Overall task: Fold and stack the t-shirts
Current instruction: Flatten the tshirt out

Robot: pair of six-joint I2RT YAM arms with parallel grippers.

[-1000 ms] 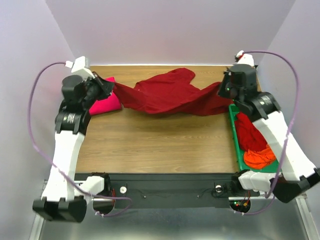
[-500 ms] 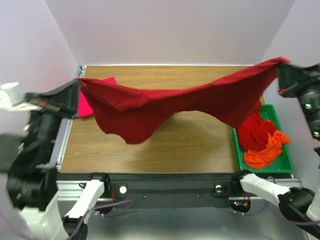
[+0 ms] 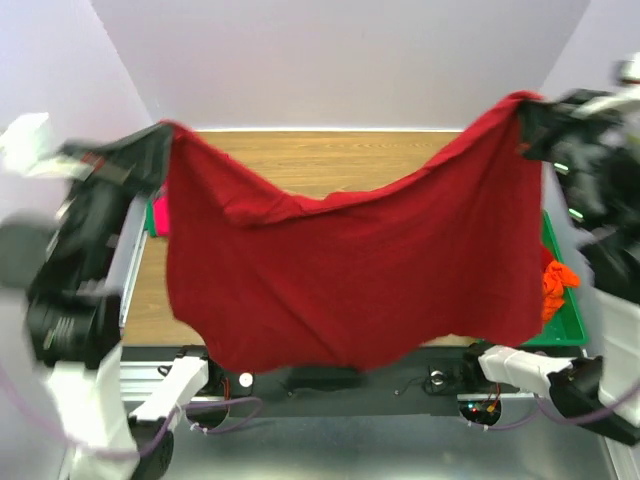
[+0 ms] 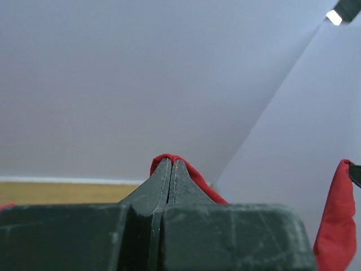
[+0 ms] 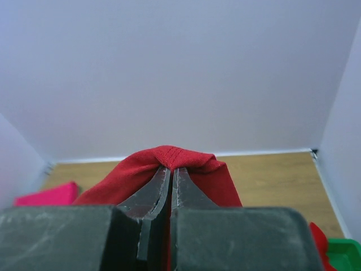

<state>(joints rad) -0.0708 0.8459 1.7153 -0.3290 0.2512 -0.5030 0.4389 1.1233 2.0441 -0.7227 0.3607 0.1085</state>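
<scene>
**A:** How will the dark red t-shirt (image 3: 350,270) handle?

**B:** Soft, light and limp. It hangs as a sagging sheet above the surface (image 3: 330,160), stretched between the two arms, and its top edge droops in the middle. I'd hold it by the top corners, as now. The left tool (image 4: 171,165) is pressed together on one corner. The right tool (image 5: 171,169) pinches the other, with a fold of hem showing over its tips.

**A:** And the count?

**B:** One shirt is in the air. One pink t-shirt (image 5: 48,195) lies at the far left of the surface. The green tray (image 3: 566,330) on the right holds one orange t-shirt (image 3: 555,285). A scrap of red cloth (image 5: 317,234) shows in the tray — likely another shirt, mostly hidden. Two tools, one tray.
</scene>
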